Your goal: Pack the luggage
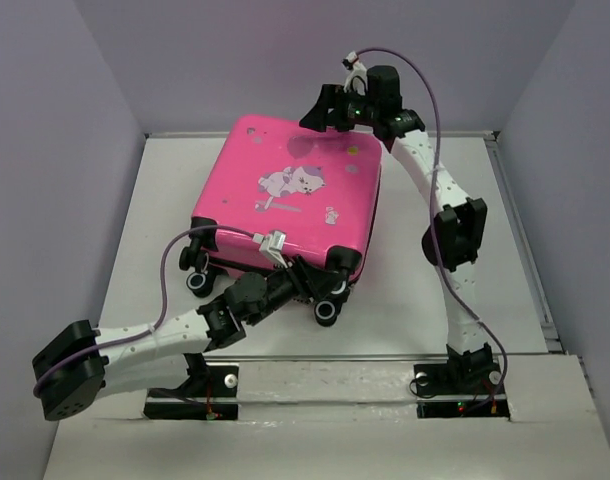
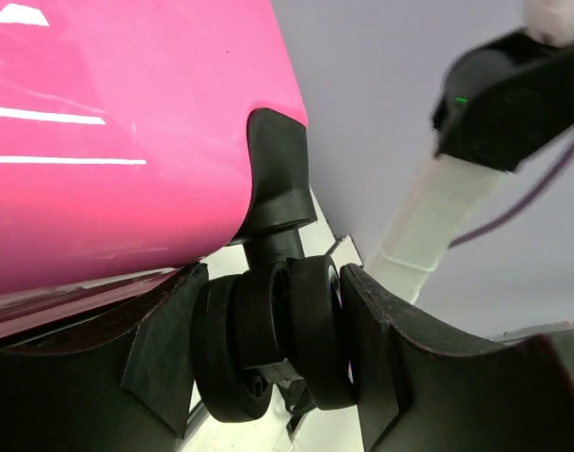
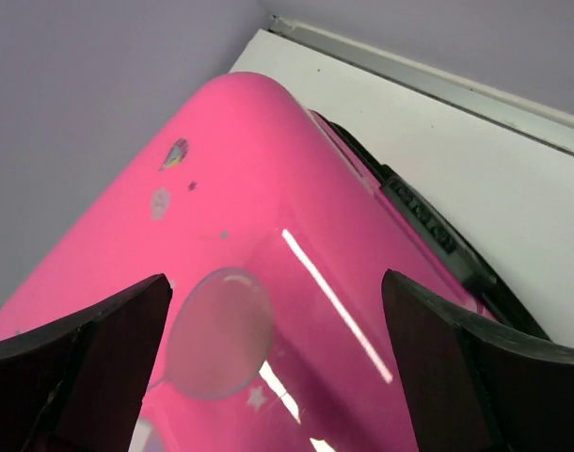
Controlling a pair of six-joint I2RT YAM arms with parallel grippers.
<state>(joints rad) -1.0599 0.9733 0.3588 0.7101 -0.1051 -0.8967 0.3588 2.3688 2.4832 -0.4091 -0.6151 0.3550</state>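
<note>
The luggage [image 1: 285,195], a hot-pink hard-shell suitcase with a white cartoon animal print, lies flat and closed on the white table. My left gripper [image 1: 313,282] is at its near right corner, shut on a black twin wheel [image 2: 278,339], with both pads pressing the wheel's sides. The pink shell [image 2: 108,132] fills the upper left of the left wrist view. My right gripper [image 1: 322,108] is open and empty, hovering over the middle of the shell's far edge. The black zipper band [image 3: 419,218] runs along the shell's edge.
Another wheel [image 1: 200,283] sticks out at the suitcase's near left corner. The right arm's elbow [image 1: 455,235] stands to the right of the case. A raised table rim [image 1: 520,250] runs along the right side. Purple walls close in at the back and both sides.
</note>
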